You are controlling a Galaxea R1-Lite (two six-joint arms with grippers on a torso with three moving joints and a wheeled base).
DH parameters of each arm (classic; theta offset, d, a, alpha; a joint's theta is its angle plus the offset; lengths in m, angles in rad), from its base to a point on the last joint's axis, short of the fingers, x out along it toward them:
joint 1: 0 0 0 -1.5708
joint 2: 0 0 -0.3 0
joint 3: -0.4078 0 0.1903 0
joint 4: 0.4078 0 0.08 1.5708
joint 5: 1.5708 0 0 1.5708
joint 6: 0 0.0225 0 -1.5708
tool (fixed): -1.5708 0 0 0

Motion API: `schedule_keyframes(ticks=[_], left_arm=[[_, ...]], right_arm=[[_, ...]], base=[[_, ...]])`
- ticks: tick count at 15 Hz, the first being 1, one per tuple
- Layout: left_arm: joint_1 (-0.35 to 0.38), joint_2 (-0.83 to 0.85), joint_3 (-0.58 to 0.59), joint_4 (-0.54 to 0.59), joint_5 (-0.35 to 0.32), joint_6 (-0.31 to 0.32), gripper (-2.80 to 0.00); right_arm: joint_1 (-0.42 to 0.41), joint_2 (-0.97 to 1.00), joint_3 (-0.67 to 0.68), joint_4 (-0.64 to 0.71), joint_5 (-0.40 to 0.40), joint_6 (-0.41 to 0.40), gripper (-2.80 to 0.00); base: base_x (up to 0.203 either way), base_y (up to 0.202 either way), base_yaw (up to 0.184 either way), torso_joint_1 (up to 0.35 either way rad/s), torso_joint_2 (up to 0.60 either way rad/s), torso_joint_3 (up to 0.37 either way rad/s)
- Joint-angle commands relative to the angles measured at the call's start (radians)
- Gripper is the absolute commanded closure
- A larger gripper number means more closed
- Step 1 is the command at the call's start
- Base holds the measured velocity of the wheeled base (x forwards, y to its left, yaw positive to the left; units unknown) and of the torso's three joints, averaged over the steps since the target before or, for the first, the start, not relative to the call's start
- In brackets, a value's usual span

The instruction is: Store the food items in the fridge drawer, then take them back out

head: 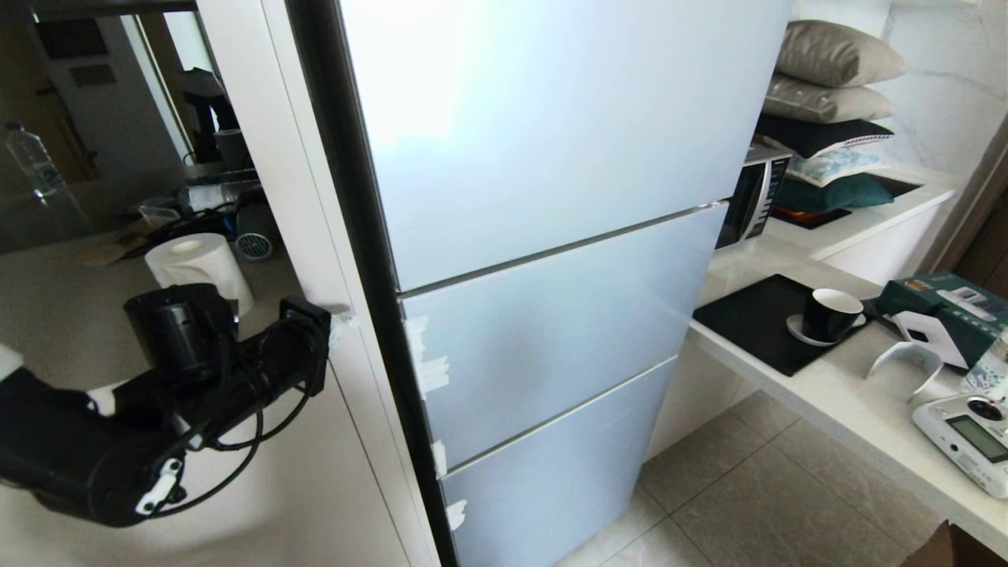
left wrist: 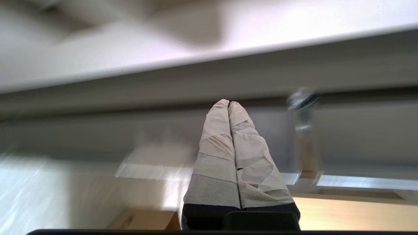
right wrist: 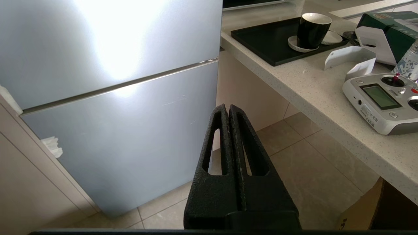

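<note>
Beside the closed fridge (head: 551,236), left gripper (left wrist: 228,102) points at the white side panel (head: 315,236), fingers pressed together, empty; right gripper (right wrist: 228,107) likewise.

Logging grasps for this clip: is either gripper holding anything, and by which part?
Nothing is held. The left gripper and the right gripper are both shut on nothing, fingers pressed together, near the closed fridge.

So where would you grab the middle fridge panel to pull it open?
Probably the middle panel's left edge, by the tape scraps. Its front is flat with no handle showing, so only an edge offers a hold. Come from the robot's left, where the shut left gripper is beside the fridge's side.
</note>
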Motion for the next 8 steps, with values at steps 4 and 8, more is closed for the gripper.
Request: schedule_keyframes(ticks=[4,8], left_arm=[[-0.036,0.070,-0.079,-0.016,0.009,-0.005,0.00],[-0.041,0.080,-0.120,-0.013,0.033,-0.002,0.00]], right_arm=[[0.001,0.000,0.000,0.000,0.000,0.000,0.00],[-0.001,0.000,0.000,0.000,0.000,0.000,0.00]], base=[[0.000,0.000,0.000,0.000,0.00,0.000],[0.000,0.000,0.000,0.000,0.00,0.000]])
